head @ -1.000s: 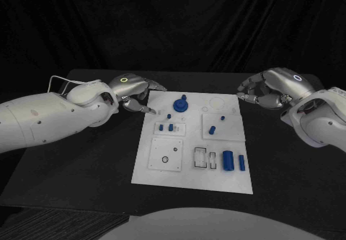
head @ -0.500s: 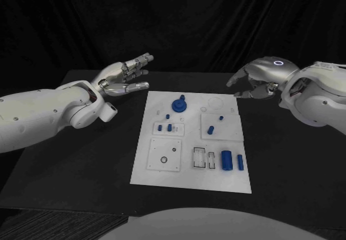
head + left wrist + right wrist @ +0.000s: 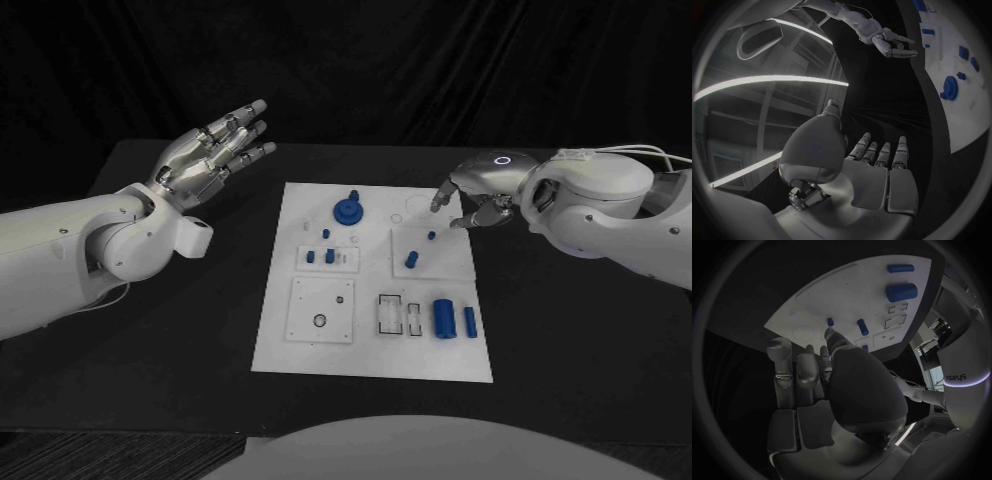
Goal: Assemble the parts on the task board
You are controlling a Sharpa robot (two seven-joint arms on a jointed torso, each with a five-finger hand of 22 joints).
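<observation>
The white task board (image 3: 325,352) lies in the middle of the black table. On it are a blue round knobbed part (image 3: 348,210) at the far end, small blue pegs (image 3: 330,256), a slanted peg (image 3: 411,260) and two blue cylinders (image 3: 444,318) nearer me. My left hand (image 3: 216,152) is raised left of the board's far corner, fingers straight and spread, holding nothing. My right hand (image 3: 470,198) hovers at the board's far right corner with fingers pointing down toward it, nothing in them. The right wrist view shows my right hand (image 3: 811,382) above the board (image 3: 848,295), with a peg (image 3: 862,326) and a cylinder (image 3: 901,291) beyond it.
A square plate with a small ring hole (image 3: 323,309) and two rectangular slots (image 3: 401,314) lie on the board's near half. Bare black table (image 3: 173,330) surrounds the board on both sides. The left wrist view shows my open left hand (image 3: 879,165), the board (image 3: 967,80) and my right hand (image 3: 891,42).
My left hand lifted off the board's far left corner, turned up and spread its fingers. My right hand came down and inward to the board's far right corner.
</observation>
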